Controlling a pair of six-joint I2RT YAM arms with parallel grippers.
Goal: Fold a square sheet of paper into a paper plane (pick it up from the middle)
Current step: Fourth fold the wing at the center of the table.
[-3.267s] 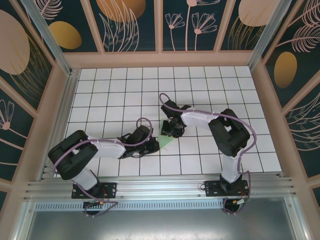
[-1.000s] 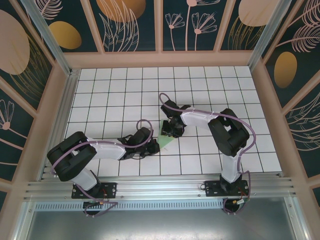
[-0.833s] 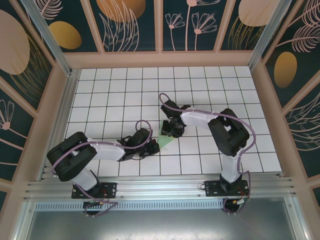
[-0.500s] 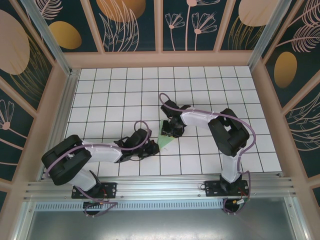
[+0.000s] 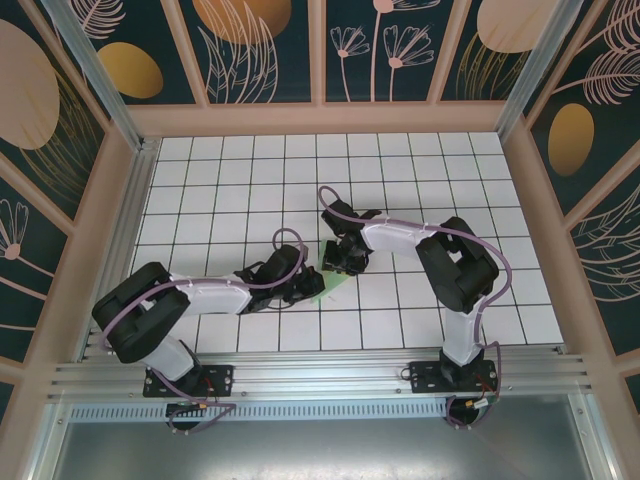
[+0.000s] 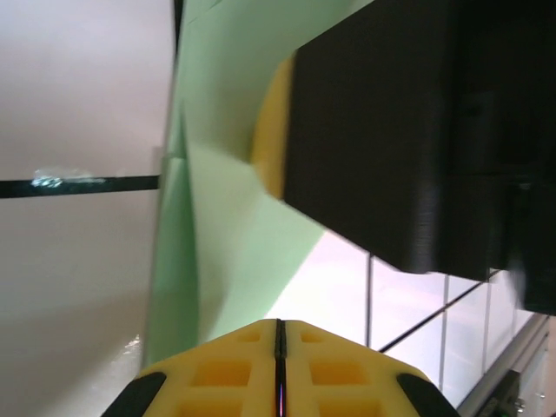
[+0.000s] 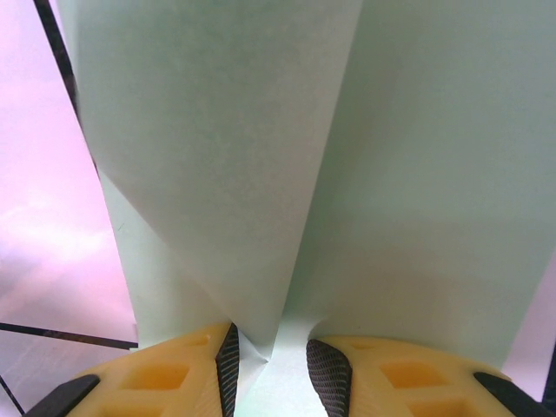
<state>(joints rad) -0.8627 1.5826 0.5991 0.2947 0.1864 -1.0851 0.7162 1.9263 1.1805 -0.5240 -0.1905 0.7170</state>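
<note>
While the left pincer [image 5: 312,288] sits closed on the folded green paper [image 5: 333,283], the right pincer [image 7: 269,360] stands part open around its crease.

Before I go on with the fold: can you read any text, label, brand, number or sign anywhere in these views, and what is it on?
None readable.
The green paper: plain, no print.
The left pincer and right pincer: yellow pads with no markings.
The tiled table: only black grid lines.
The wall panels: leaf and flower patterns, no lettering.
</note>
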